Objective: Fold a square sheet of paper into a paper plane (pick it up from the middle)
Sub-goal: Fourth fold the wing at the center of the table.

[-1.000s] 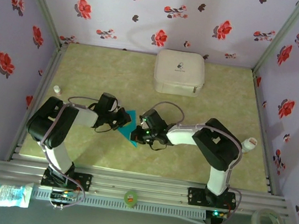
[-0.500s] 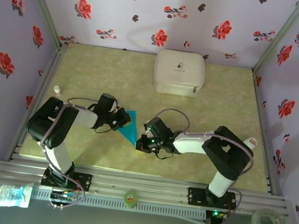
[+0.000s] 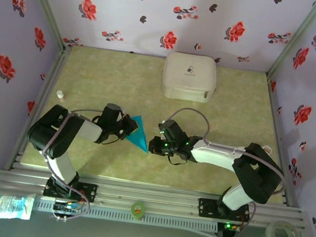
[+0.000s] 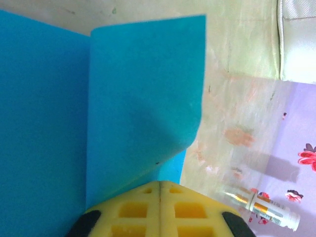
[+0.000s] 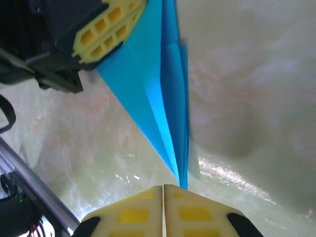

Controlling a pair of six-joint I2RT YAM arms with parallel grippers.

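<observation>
Near the front of the table (image 3: pixel 111 76), in the overhead view, the paper plane (image 3: pixel 137 133) sits as a slim turquoise dart between the two arms, well short of the white zip case (image 3: pixel 189 77). The left gripper (image 3: pixel 128 127) is at its wide end and the right gripper (image 3: pixel 153 146) just beside its pointed tip. In the left wrist view, the left gripper (image 4: pixel 159 190) has its yellow pads pressed together on the lower edge of the paper plane (image 4: pixel 143 89), whose upper layer bows loosely away. That one small pinch is the likely weak point: thin paper could pivot or slide out, and the free layer could spring open and lose its crease. In the right wrist view, the right gripper (image 5: pixel 164 195) has its pads closed flat against each other, and the tip of the paper plane (image 5: pixel 158 89) ends right at their edge, a little off the seam. It looks unheld there, though I cannot be sure. Pushing in with the pads closed would probably crumple the nose. A grab off the centre crease might catch one layer only, and any pull against the left gripper (image 5: pixel 111 27) could tear or skew the folds.
</observation>
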